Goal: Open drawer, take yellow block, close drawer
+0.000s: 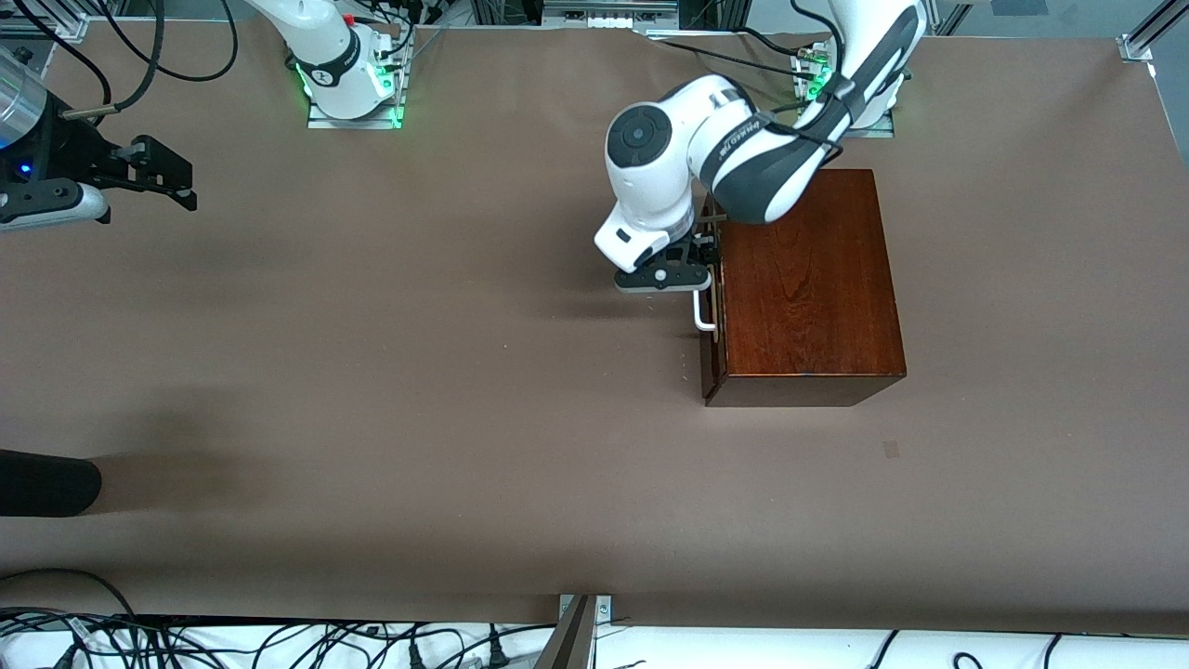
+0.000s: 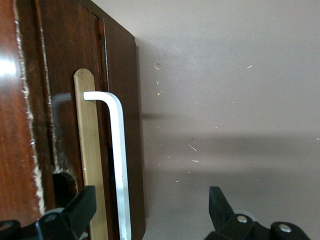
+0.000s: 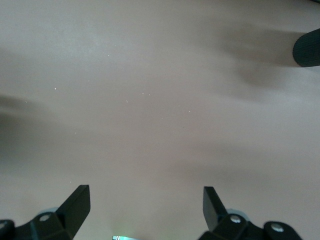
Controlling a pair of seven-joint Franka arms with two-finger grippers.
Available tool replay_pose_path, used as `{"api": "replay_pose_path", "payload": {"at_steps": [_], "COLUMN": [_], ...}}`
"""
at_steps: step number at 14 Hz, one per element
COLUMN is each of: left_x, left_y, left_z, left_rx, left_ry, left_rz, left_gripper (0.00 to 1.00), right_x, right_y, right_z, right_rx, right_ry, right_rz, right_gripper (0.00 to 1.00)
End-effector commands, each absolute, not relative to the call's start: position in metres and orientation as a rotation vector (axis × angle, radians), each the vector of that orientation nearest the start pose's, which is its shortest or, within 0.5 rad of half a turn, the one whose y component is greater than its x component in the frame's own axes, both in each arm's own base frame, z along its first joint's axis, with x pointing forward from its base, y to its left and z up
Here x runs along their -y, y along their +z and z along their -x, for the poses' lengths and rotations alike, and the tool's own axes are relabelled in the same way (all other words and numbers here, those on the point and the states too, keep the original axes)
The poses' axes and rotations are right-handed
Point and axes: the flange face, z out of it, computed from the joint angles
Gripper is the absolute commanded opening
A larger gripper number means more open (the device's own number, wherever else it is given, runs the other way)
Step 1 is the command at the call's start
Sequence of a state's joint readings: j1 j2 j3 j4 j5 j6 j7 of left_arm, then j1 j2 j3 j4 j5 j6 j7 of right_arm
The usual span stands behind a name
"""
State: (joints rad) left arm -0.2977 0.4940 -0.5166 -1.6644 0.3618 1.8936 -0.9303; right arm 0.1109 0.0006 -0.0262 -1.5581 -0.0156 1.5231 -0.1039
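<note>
The glossy dark-brown box (image 1: 808,279) stands toward the left arm's end of the table. Its drawer (image 1: 714,353) sits shut in the box, front facing the right arm's end. My left gripper (image 1: 710,265) is open at the drawer front (image 2: 60,100). The white bar handle (image 1: 703,314) (image 2: 120,160) runs between its fingers, close to one finger (image 2: 75,205) and apart from the other (image 2: 220,205). My right gripper (image 1: 172,177) (image 3: 145,205) is open and empty, waiting above the table at the right arm's end. The yellow block is hidden.
A dark rounded object (image 1: 46,483) (image 3: 307,47) pokes in over the table edge at the right arm's end, nearer the front camera. Bare brown table (image 1: 418,372) spreads in front of the drawer. Cables lie along the table edge nearest the camera.
</note>
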Motion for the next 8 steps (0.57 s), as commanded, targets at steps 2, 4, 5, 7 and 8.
{"api": "replay_pose_path", "payload": {"at_steps": [2,4,5,7,8], "left_x": [0.430,0.429,0.428,0.434,0.439], "left_y": [0.327,0.316,0.309,0.297,0.294], "left_z": [-0.486,-0.486,-0.485,-0.479,-0.475], "left_rx": [-0.003,-0.026,-0.017,-0.006,-0.019], "left_ry": [0.060,0.047,0.032,0.022,0.014], "left_rz": [2.914,2.887,2.868,2.849,2.842], "left_gripper": [1.00,1.00,1.00,1.00,1.00], "right_x": [-0.047,-0.047,-0.047,-0.047,-0.047], "right_y": [0.632,0.632,0.632,0.632,0.632], "right_z": [-0.546,-0.546,-0.546,-0.546,-0.546], "right_rx": [0.292,0.292,0.292,0.292,0.292], "right_ry": [0.049,0.051,0.051,0.051,0.051], "right_rz": [3.144,3.144,3.144,3.144,3.144], "right_gripper": [1.00,1.00,1.00,1.00,1.00]}}
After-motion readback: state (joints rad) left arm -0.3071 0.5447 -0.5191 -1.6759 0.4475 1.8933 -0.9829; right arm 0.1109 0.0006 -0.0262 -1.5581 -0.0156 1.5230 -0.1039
